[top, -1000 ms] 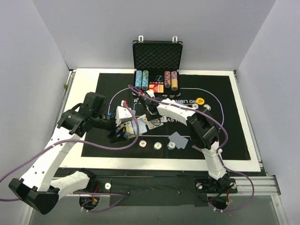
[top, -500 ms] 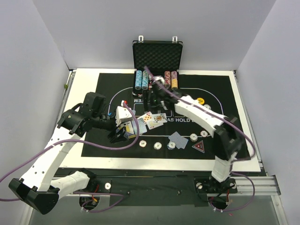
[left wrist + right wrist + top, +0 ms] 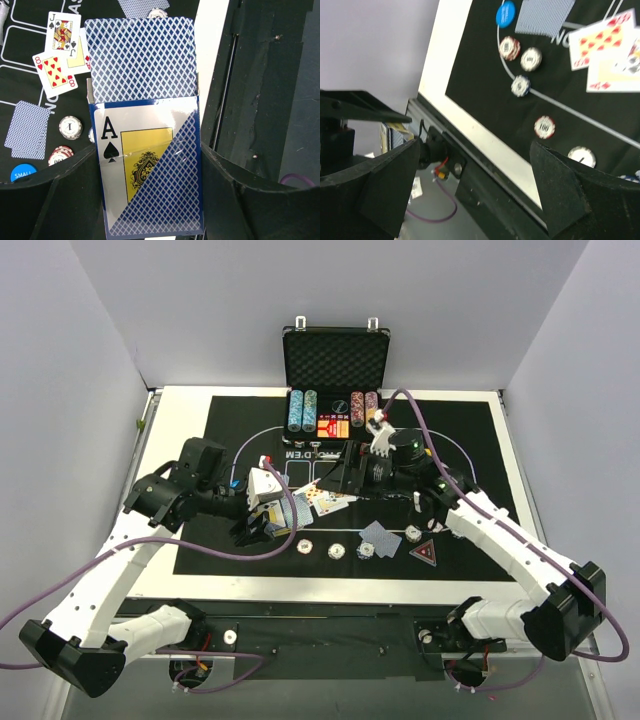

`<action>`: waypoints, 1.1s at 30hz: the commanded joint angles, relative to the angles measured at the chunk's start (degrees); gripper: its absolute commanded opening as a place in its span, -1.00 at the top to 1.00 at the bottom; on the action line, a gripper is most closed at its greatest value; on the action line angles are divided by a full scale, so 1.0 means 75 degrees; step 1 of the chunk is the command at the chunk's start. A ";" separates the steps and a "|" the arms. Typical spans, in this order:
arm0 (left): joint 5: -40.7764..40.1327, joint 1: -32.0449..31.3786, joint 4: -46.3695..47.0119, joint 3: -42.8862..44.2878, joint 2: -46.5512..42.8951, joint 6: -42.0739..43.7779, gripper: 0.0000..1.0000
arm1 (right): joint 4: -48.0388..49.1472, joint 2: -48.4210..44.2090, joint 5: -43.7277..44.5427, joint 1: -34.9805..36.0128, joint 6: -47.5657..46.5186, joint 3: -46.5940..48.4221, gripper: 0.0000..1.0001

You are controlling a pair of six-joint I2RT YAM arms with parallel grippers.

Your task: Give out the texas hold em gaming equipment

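I am clamping my left claw (image 3: 148,167) tight on the deck (image 3: 145,120) – blue-backed cards are sticking out of its ace-of-spades box – and holding it above the near left part of the black mat (image 3: 480,440). My right claw (image 3: 343,476) is hovering with its fingers (image 3: 385,185) spread wide and nothing between them, just far of the face-up cards (image 3: 325,502) lying mid-mat. Nearer to me and to the right, a face-down pair (image 3: 382,537) is lying among a row of striped chips (image 3: 337,550), with the triangular marker (image 3: 424,552) at the row's right end – the blue disc (image 3: 505,13) is sitting close beside one chip
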 commanded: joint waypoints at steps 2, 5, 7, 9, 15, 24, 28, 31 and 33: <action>0.0222 -0.0021 0.0301 0.0098 0.0001 0.0088 0.90 | 0.0593 -0.0194 -0.0913 0.0380 0.0444 -0.0064 -0.73; 0.0222 -0.0021 0.0336 0.0098 0.0013 0.0053 0.91 | 0.0593 0.0005 -0.0948 0.0719 0.0397 0.0159 -0.74; 0.0222 -0.0021 0.0360 0.0110 0.0025 0.0018 0.90 | 0.0593 0.0099 -0.0961 0.0861 0.0420 0.0206 -0.74; 0.0234 -0.0021 0.0360 0.0110 0.0025 0.0006 0.91 | 0.0825 0.0064 -0.0972 0.0966 0.0467 0.0160 -0.74; 0.0234 -0.0021 0.0360 0.0145 0.0025 0.0006 0.91 | 0.0956 0.0204 -0.1019 0.1282 0.0514 0.0101 -0.73; 0.0257 -0.0021 0.0383 0.0309 0.0060 -0.0053 0.91 | 0.0699 0.0650 -0.0855 0.1389 0.0456 0.0124 -0.59; 0.0292 -0.0021 0.0372 0.0321 0.0048 -0.0064 0.91 | 0.0686 0.0580 -0.0785 0.1354 0.0432 0.0101 -0.49; 0.0316 -0.0021 0.0407 0.0344 0.0048 -0.0088 0.91 | 0.0417 0.0486 -0.0738 0.1225 0.0455 0.0008 -0.42; 0.0327 -0.0021 0.0419 0.0344 0.0048 -0.0111 0.91 | 0.0405 0.0381 -0.0749 0.1108 0.0502 -0.0098 -0.36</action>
